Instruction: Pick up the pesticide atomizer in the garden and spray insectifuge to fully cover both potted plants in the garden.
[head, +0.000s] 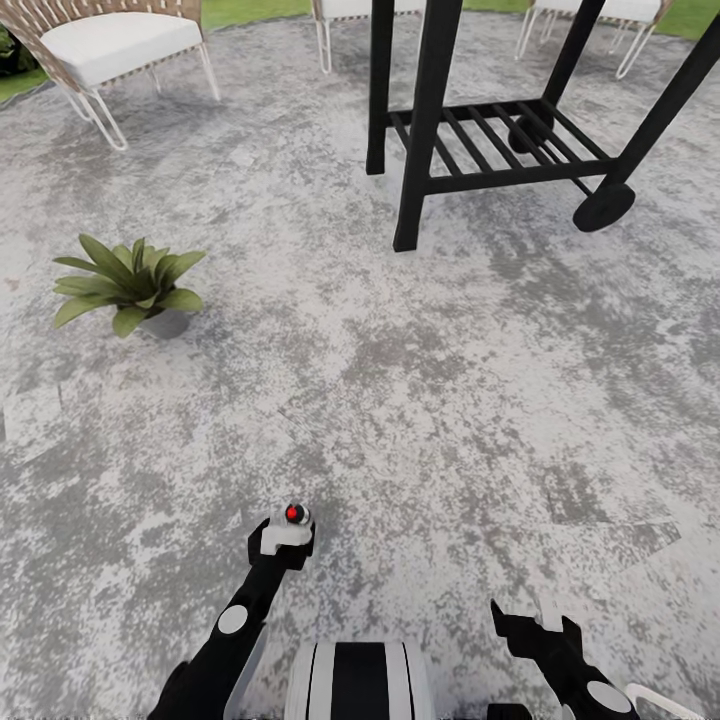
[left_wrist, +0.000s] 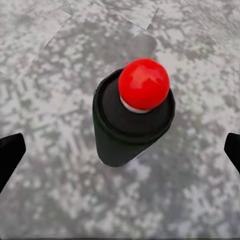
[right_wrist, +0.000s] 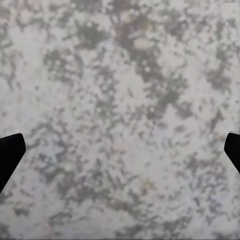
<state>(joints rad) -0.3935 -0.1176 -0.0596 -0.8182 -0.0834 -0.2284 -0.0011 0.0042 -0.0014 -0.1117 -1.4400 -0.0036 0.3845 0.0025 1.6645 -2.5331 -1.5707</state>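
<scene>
The pesticide atomizer (left_wrist: 131, 120) is seen from above in the left wrist view as a dark bottle with a red ball on top, upright over the mottled paving. My left gripper (left_wrist: 120, 150) is open, and its black fingertips (left_wrist: 9, 152) stand wide on either side without touching the bottle. In the head view the atomizer's red dot (head: 293, 513) peeks out just past my left gripper (head: 283, 540). One potted plant (head: 130, 285) sits on the patio, ahead and to the left. My right gripper (head: 533, 628) hangs low and open over bare paving (right_wrist: 120, 115).
A black wheeled cart (head: 480, 140) with a slatted lower shelf stands ahead to the right. A wicker chair (head: 110, 45) with a white cushion is at the far left, with more chair legs (head: 325, 40) behind. A lawn strip (head: 250, 10) edges the grey patio (head: 420, 400).
</scene>
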